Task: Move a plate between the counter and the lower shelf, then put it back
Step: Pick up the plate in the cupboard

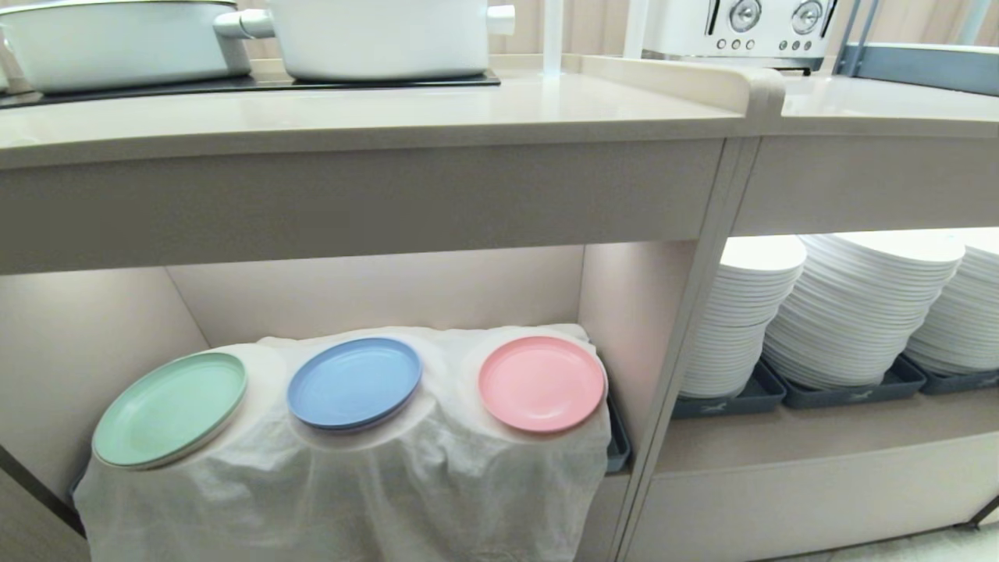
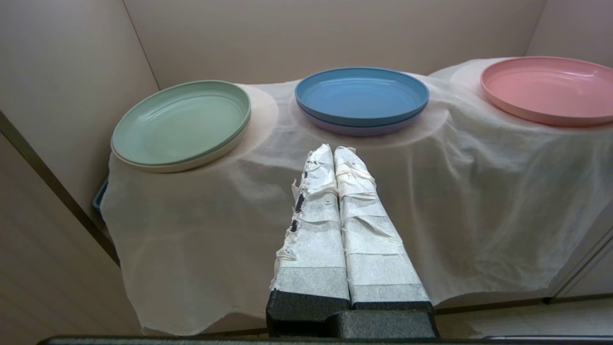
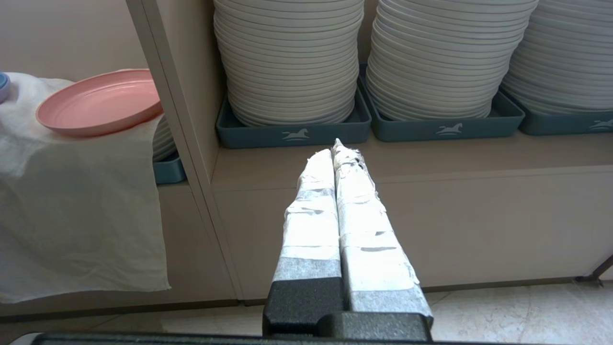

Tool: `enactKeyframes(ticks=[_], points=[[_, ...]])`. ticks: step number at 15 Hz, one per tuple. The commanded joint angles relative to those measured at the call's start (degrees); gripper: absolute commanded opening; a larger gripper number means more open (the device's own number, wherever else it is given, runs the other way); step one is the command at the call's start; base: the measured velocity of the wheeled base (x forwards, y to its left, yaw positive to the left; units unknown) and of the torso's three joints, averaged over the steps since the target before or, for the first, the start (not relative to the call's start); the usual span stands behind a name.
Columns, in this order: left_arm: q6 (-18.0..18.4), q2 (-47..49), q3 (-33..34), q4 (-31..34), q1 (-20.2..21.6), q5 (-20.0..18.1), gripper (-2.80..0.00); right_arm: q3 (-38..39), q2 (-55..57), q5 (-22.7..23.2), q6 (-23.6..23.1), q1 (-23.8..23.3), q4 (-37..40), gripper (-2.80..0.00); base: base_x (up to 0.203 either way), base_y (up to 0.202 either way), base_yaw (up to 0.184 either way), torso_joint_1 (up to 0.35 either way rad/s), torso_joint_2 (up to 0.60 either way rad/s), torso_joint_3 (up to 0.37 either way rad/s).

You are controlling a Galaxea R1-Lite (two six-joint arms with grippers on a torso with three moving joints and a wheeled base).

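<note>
One pink plate (image 1: pixel 541 383) sits on the white cloth (image 1: pixel 406 476) in the lower shelf (image 1: pixel 375 293), rightmost of three coloured plates, beside the blue plate (image 1: pixel 354 382) and the mint-green plate (image 1: pixel 170 409). Under the counter (image 1: pixel 359 117), the next compartment holds three stacks of white plates (image 1: pixel 858 308) in dark trays (image 1: pixel 851 390). The left gripper (image 2: pixel 334 149) and right gripper (image 3: pixel 335 152) hang in front, fingers pressed together, empty.

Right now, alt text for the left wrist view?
The left gripper, its taped fingers shut and empty, points at a white cloth draped over the lower shelf. Three plates sit on the cloth: a mint-green plate, a blue plate in the middle, and the pink plate at the frame edge.
</note>
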Motion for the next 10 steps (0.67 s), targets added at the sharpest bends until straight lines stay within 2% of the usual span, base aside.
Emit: enactKeyframes(ticks=[1,10], points=[[-0.01,-0.1,0.07,-0.02,-0.04,0.0,-2.8,0.0,0.0,0.0,-0.01,-0.06,0.01,-2.8,0.0,0.0,0.0,0.0,0.0,0.0],[0.07,-0.1,0.07,0.06,0.04,0.0,-2.8,0.0,0.0,0.0,-0.01,-0.05,0.01,-2.8,0.0,0.0,0.0,0.0,0.0,0.0]])
